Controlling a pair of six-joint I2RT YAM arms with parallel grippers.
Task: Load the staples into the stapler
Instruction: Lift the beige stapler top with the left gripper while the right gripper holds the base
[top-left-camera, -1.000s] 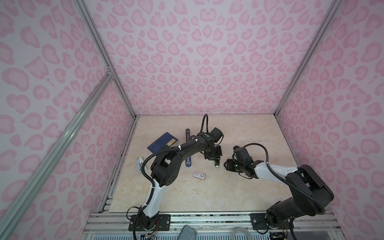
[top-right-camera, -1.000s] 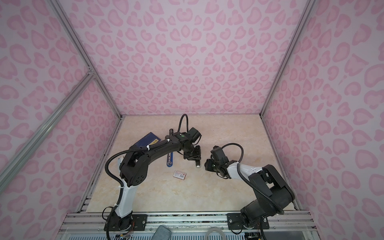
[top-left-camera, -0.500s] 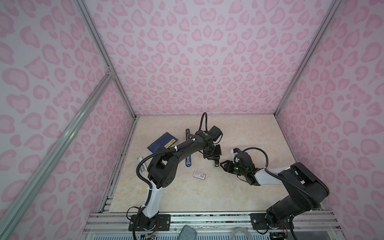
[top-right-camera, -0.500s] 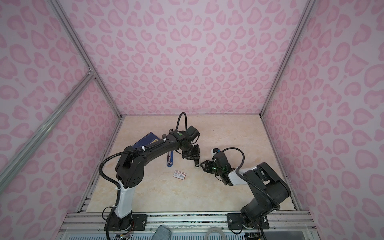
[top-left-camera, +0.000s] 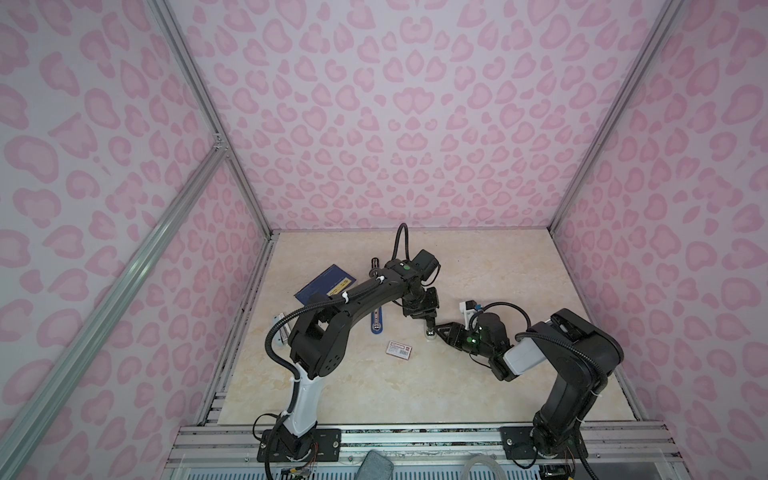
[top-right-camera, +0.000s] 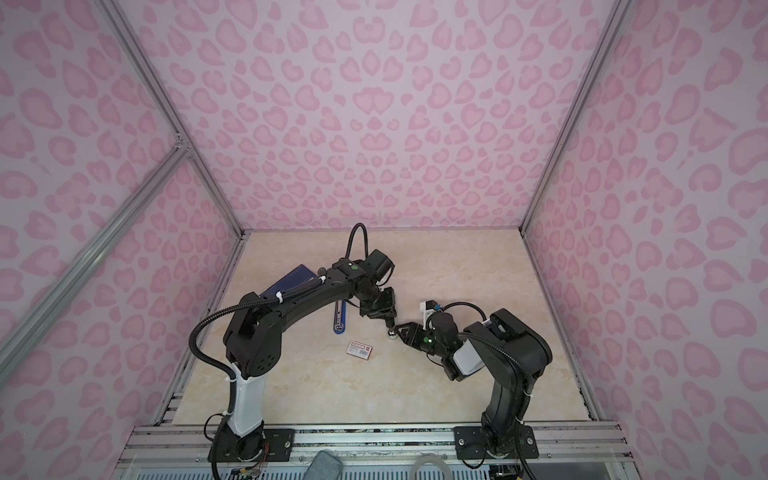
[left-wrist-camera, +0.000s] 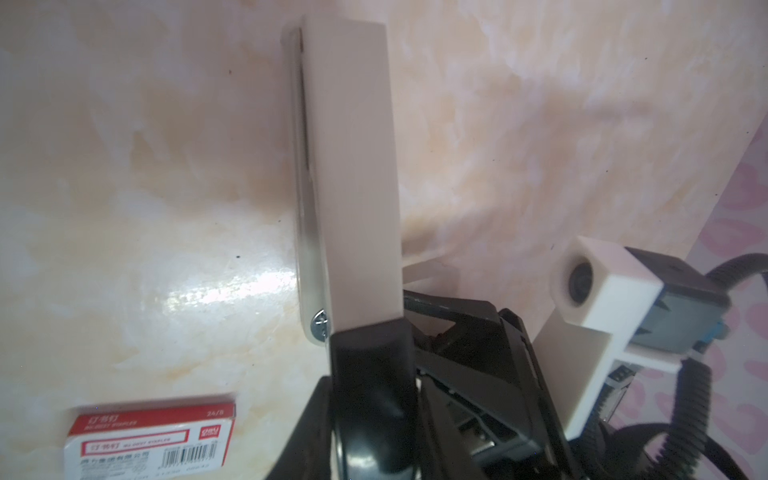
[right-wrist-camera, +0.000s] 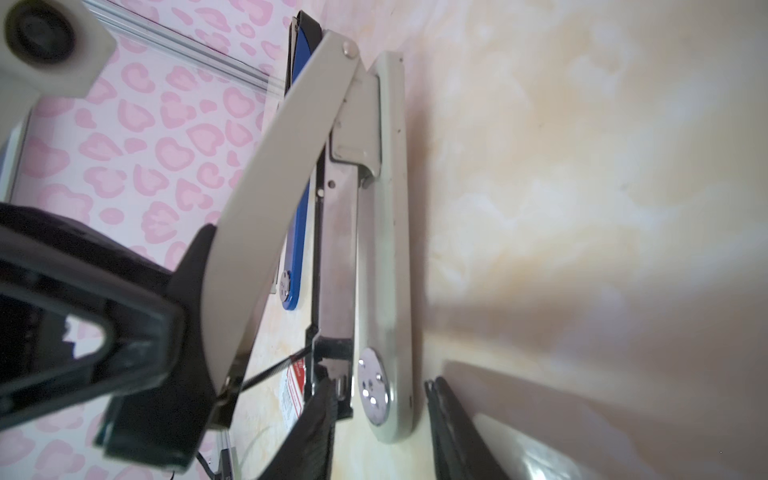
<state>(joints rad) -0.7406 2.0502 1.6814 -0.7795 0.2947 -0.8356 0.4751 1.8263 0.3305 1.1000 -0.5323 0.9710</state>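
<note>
Left gripper (top-left-camera: 427, 323) on stapler lid (right-wrist-camera: 266, 174); right gripper (right-wrist-camera: 378, 390) astride base (right-wrist-camera: 384, 249)

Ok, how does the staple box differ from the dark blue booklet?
The staple box is small, white with a red label and barcode; the booklet is larger and dark blue with a yellow strip. The staple box lies in the open; the left arm overlaps the booklet. Both lie flat, ungripped.
</note>
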